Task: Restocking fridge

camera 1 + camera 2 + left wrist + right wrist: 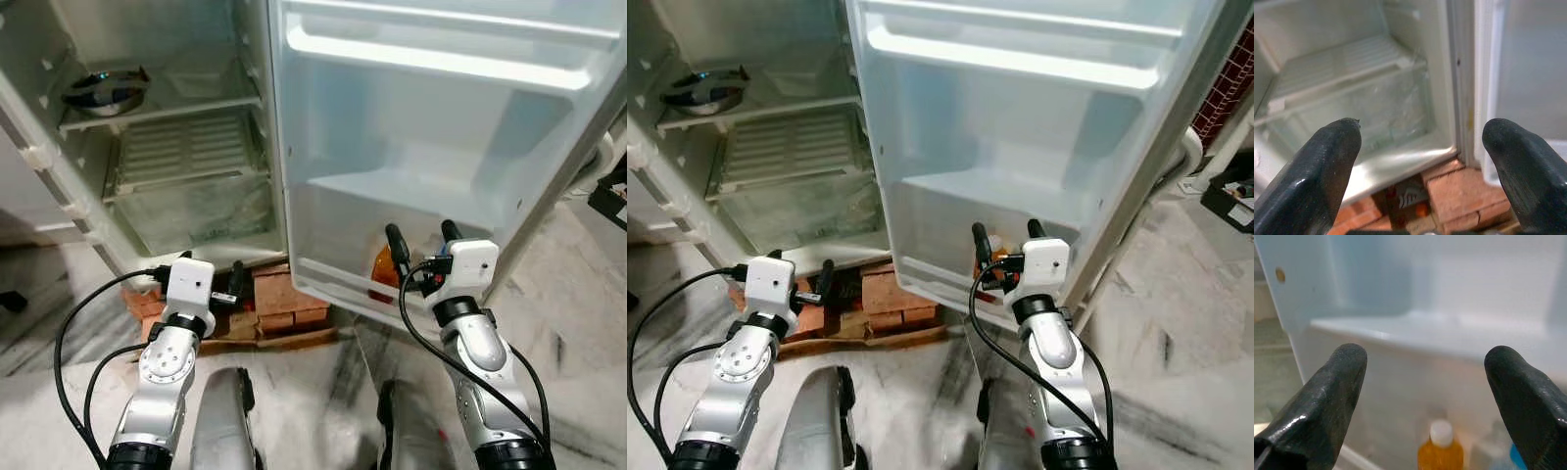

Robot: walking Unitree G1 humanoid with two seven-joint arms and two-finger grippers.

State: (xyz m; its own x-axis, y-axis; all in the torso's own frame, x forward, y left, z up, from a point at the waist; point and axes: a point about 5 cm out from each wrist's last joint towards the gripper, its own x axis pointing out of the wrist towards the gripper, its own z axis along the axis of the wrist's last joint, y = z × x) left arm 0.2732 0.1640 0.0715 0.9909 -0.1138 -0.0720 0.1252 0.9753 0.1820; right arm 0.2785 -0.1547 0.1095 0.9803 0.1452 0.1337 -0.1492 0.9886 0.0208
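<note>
So the right tool (423,235) hangs wide open, empty, over the orange bottle (1440,450) in the door bin (333,279), left tool (1420,147) open too.

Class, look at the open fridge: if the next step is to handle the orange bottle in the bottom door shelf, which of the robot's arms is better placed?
Right. The open right gripper hangs directly before the white-capped orange bottle; the left gripper faces the fridge's lower drawer.
</note>
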